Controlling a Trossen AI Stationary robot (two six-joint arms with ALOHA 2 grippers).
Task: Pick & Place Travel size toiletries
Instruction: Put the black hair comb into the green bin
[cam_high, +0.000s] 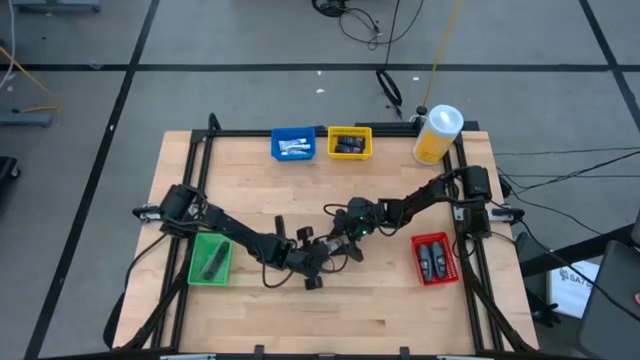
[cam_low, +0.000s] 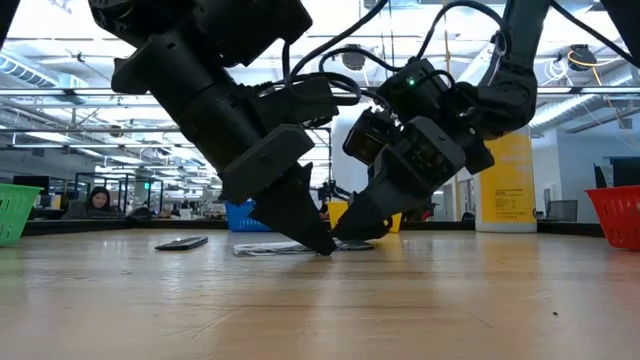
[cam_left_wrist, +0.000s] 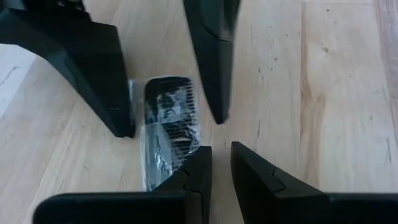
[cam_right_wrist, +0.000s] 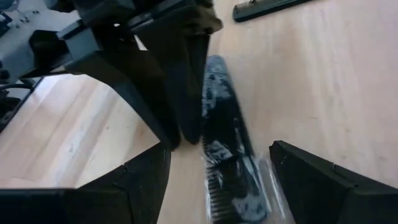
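Black plastic in a clear crinkly wrapper, a small comb (cam_right_wrist: 233, 168), lies flat on the wooden surface (cam_high: 380, 310) right between the tips of both claws, and that crowding is the main worry. The right claw (cam_right_wrist: 214, 180) stands wide open astride the comb, one finger on either side, holding nothing yet. The left claw (cam_left_wrist: 214, 165) is nearly shut, with only a thin gap between its tips; they rest at the comb's edge, and it does not seem to have hold of anything. Since the two claws meet tip to tip over the same item, a closing move by the right one could pinch the left one's finger (cam_right_wrist: 186, 93) instead of the comb, or the slippery wrapper could skid away over the wood. The comb also lies so flat that the fingers may scrape the surface and fail to get under it. From above, the arms cover the comb almost entirely, so its exact lie shows only from the wrists. Whether the left tips actually press on the wrapper or just touch it, I cannot tell. Beyond the right claw lies another dark flat item (cam_right_wrist: 267, 7), cut off at the frame edge. Near the claws at surface level sit a dark flat piece (cam_low: 182, 242) and a pale sachet (cam_low: 262, 249), too small to identify.
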